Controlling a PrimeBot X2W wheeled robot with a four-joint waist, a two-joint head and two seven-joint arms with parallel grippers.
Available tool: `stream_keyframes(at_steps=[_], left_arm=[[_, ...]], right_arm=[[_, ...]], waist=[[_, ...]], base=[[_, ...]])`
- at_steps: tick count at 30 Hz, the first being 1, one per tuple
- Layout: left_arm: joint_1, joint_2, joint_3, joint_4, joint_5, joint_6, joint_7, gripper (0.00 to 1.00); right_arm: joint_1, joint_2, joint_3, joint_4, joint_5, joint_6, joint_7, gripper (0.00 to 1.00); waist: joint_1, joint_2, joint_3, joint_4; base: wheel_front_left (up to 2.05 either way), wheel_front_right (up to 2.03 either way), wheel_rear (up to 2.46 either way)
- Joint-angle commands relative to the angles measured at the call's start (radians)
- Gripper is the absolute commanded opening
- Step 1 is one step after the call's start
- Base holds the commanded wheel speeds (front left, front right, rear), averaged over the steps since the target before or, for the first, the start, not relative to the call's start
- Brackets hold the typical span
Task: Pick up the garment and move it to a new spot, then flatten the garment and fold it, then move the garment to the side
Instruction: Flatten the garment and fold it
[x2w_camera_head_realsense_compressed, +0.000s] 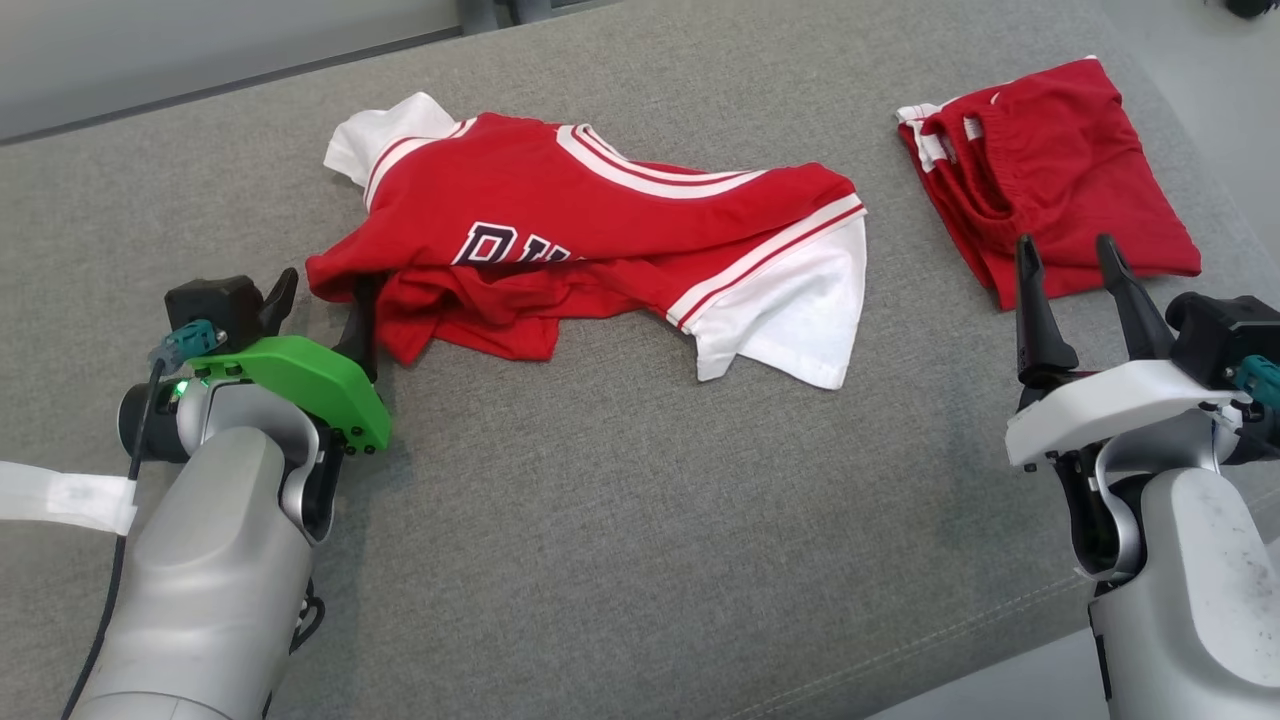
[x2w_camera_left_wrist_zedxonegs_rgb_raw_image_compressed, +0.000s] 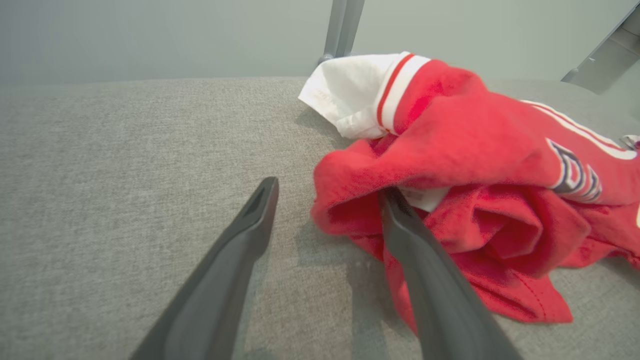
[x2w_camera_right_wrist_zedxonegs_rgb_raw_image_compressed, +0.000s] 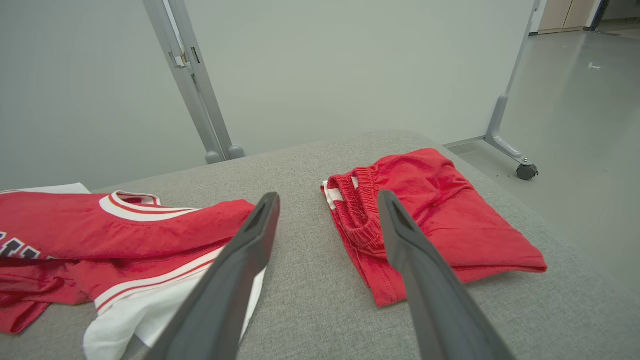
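The left gripper (x2w_camera_head_realsense_compressed: 322, 300) and right gripper (x2w_camera_head_realsense_compressed: 1066, 250) are held spread, empty. If bunched layers of the jersey (x2w_camera_head_realsense_compressed: 600, 230) are pinched together, flattening is hindered.

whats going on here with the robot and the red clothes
A two-armed robot is starting on a crumpled red and white jersey lying on a grey cushion. Its left gripper is open at the jersey's left edge, one finger poking into a fold, nothing gripped yet. The right gripper is open too, near folded red shorts at the right.
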Motion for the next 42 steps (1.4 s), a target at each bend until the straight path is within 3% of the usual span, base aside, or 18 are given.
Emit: stream_keyframes(at_steps=[1, 2, 3, 6, 12, 18, 24, 33, 42], left_arm=[[-0.02, 0.003, -0.005, 0.009, 0.014, -0.008, -0.01, 0.47], [-0.028, 0.001, -0.006, 0.013, 0.014, -0.011, -0.014, 0.16], [-0.033, -0.002, -0.009, 0.015, 0.018, -0.016, -0.019, 0.0], [-0.038, -0.006, -0.008, -0.003, 0.032, -0.019, -0.026, 0.0], [0.013, -0.015, 0.054, -0.185, 0.104, 0.027, -0.025, 0.0], [0.078, -0.051, 0.077, -0.44, 0.244, 0.065, -0.026, 0.0], [0.115, -0.062, 0.039, -0.623, 0.366, 0.103, -0.026, 0.0], [0.142, -0.006, -0.016, -0.75, 0.441, 0.13, 0.056, 0.0], [0.055, 0.095, 0.004, -0.618, 0.482, 0.13, 0.062, 0.0]], right_arm=[[0.016, -0.001, -0.003, -0.018, 0.006, 0.0, 0.005, 1.0], [0.02, -0.001, -0.007, -0.027, 0.007, 0.0, 0.008, 1.0], [0.023, -0.001, -0.01, -0.035, 0.008, 0.0, 0.008, 1.0], [0.038, -0.001, -0.019, -0.052, 0.009, 0.0, 0.01, 1.0], [0.054, -0.001, -0.034, -0.062, 0.013, 0.0, 0.009, 1.0], [0.077, -0.002, -0.045, -0.057, 0.012, 0.0, 0.011, 1.0], [0.099, -0.002, -0.042, -0.045, 0.016, 0.0, 0.013, 1.0], [0.123, -0.002, -0.063, -0.05, 0.019, 0.0, 0.011, 1.0], [0.096, -0.002, -0.039, -0.058, 0.033, 0.0, 0.009, 1.0]], waist=[[0.0, -0.0001, 0.017, -0.013], [0.0, -0.0001, 0.017, -0.011], [0.0, -0.0001, 0.016, -0.008], [0.0, -0.0001, 0.007, 0.011], [0.0, -0.0001, -0.016, 0.053], [0.0, -0.0001, -0.056, 0.091], [0.0, -0.0001, -0.096, 0.098], [0.0, -0.0001, -0.111, 0.087], [0.0, -0.0001, -0.042, 0.057]], base=[[0.0, 0.0, 0.0], [0.0, 0.0, 0.0], [0.0, 0.0, 0.0], [0.0, 0.0, 0.0], [0.0, 0.0, 0.0], [0.0, 0.0, 0.0], [0.0, 0.0, 0.0], [0.0, 0.0, 0.0], [0.0, 0.0, 0.0]])
